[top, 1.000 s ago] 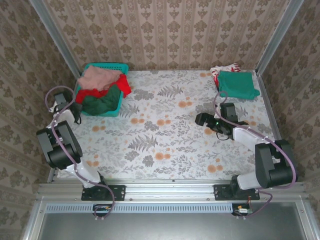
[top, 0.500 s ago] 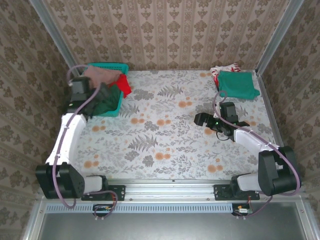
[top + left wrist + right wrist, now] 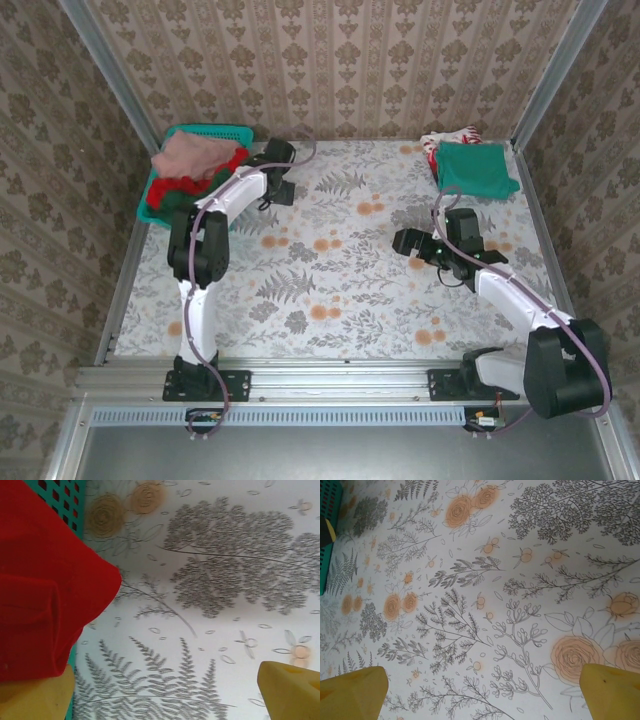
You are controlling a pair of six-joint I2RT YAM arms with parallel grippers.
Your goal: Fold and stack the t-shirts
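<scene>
I see a fern-and-rose tablecloth [image 3: 330, 290] boxed in by damask wallpaper [image 3: 330, 60]. Both pincers are spread wide: left gripper [image 3: 279, 190] beside the basket [image 3: 215, 132] heaped with a red tee [image 3: 178, 186] and pink tee [image 3: 195, 155], right gripper [image 3: 405, 241] over bare cloth, a folded teal-green tee [image 3: 478, 168] in the far right corner

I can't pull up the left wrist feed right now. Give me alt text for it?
A red t-shirt bulges in from the left, lying over the edge of a teal mesh basket. The left gripper is open over the flower-print table, with nothing between its yellow fingertips.
</scene>
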